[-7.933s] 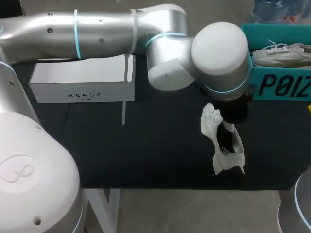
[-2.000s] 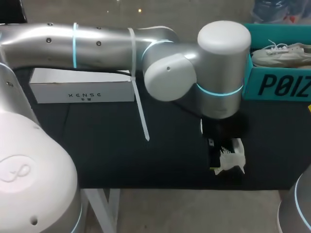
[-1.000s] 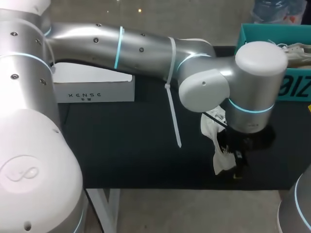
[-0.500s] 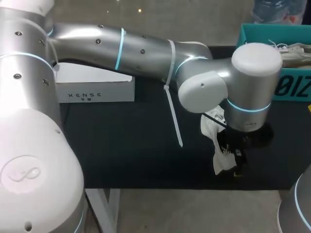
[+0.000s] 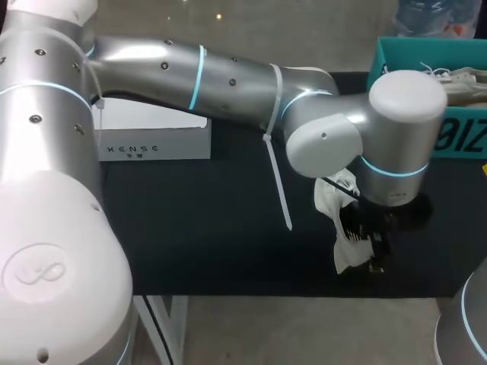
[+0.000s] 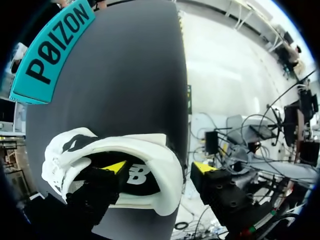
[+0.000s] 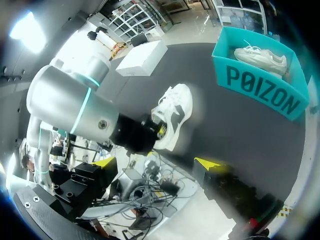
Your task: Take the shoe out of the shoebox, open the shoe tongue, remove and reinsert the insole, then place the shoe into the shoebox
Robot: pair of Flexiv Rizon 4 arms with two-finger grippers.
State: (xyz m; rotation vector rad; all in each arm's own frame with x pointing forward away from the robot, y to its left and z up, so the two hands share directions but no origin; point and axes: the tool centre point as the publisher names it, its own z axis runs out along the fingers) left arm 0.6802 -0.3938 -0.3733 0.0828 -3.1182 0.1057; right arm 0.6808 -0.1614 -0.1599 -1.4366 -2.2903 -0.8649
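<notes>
Straddling padded collar of white shoe (image 6: pixel 100 145) (smooth leather), left end effector (image 6: pixel 160 167).

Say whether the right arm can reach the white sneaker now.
Probably, partly: the left gripper straddles the white sneaker's heel wall, its wrist overhead; the end away from it looks free.

A teal shoebox (image 5: pixel 464 141) stands at the back of the black table (image 5: pixel 198 236). A pale shoe (image 5: pixel 466 76) lies inside the shoebox. A white shoe (image 5: pixel 331 199) sits on the table, just in front of the shoebox. The big silver left arm (image 5: pixel 228 76) stretches across to the shoebox. Its dark left gripper (image 5: pixel 369 251) points down at the white shoe, mostly hidden. A white strap (image 5: pixel 278 182) hangs from the arm. A white box (image 5: pixel 152 137) sits well apart from the shoebox.
</notes>
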